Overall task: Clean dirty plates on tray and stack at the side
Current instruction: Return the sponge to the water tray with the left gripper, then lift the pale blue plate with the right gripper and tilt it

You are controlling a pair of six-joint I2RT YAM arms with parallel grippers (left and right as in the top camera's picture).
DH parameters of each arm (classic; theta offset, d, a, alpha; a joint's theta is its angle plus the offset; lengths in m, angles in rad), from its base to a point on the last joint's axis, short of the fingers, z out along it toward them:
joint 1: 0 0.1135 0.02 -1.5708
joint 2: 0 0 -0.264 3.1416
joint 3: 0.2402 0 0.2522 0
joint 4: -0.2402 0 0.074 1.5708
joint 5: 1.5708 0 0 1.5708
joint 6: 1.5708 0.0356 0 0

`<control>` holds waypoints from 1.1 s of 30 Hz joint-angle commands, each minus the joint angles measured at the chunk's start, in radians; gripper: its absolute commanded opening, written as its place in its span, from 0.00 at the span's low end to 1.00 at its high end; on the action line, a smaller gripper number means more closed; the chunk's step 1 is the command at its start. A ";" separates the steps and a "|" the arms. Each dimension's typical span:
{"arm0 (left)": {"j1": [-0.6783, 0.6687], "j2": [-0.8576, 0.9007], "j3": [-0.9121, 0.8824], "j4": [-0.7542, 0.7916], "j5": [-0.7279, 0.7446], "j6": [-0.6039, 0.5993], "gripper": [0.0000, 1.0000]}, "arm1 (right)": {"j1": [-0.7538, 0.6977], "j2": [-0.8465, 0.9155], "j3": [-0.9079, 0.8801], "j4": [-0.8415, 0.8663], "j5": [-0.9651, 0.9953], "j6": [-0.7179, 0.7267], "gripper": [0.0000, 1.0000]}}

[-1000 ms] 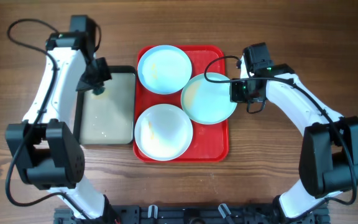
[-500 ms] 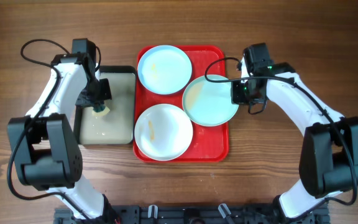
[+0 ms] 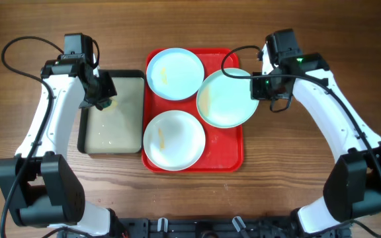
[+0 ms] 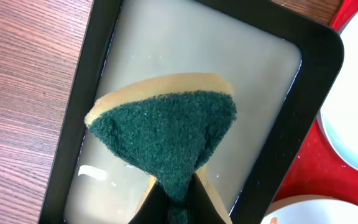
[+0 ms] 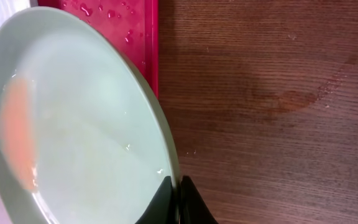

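The red tray [image 3: 223, 153] holds two pale plates: one at the back [image 3: 174, 73] and one at the front [image 3: 174, 139]. My right gripper [image 3: 259, 86] is shut on the right rim of the third plate [image 3: 227, 98], held tilted over the tray's right edge; it fills the left of the right wrist view [image 5: 73, 124] with an orange smear, the fingers [image 5: 178, 199] pinching its rim. My left gripper [image 3: 102, 97] is shut on a yellow sponge with a green scouring face [image 4: 166, 124], held above the black-rimmed basin of cloudy water [image 4: 272, 118].
The black basin [image 3: 83, 129] sits left of the tray. Bare wooden table [image 3: 296, 165] lies right of the tray and shows in the right wrist view [image 5: 272, 93]. Water drops dot the tray's corner [image 5: 110, 12]. Cables loop behind both arms.
My right gripper has lifted the plate and tilted it, moving slightly back. My left gripper has stayed above the basin water with the sponge.
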 commanded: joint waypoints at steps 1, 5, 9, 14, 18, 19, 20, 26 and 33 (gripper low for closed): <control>-0.001 -0.017 -0.002 0.003 0.016 -0.019 0.04 | -0.003 -0.038 0.058 -0.026 0.010 0.001 0.04; -0.001 -0.017 -0.002 0.003 0.016 -0.019 0.04 | -0.002 -0.038 0.195 -0.134 0.005 0.002 0.04; -0.001 -0.017 -0.002 0.003 0.016 -0.019 0.04 | -0.002 -0.038 0.262 -0.130 -0.089 0.002 0.04; -0.001 -0.017 -0.002 0.003 0.015 -0.016 0.04 | 0.037 -0.025 0.262 -0.060 -0.104 0.028 0.04; -0.001 -0.018 -0.002 0.003 -0.057 -0.016 0.04 | 0.130 0.037 0.262 0.021 -0.089 0.056 0.04; -0.001 -0.018 -0.002 0.003 -0.064 -0.015 0.04 | 0.165 0.063 0.262 0.056 -0.089 0.064 0.04; -0.001 -0.018 -0.002 0.003 -0.064 -0.015 0.04 | 0.192 0.085 0.262 0.087 -0.089 0.072 0.04; 0.013 -0.113 -0.002 -0.040 -0.063 -0.016 0.04 | 0.401 0.224 0.262 0.356 0.014 0.132 0.04; 0.029 -0.132 -0.002 -0.125 -0.075 0.006 0.04 | 0.576 0.304 0.262 0.571 0.377 0.057 0.04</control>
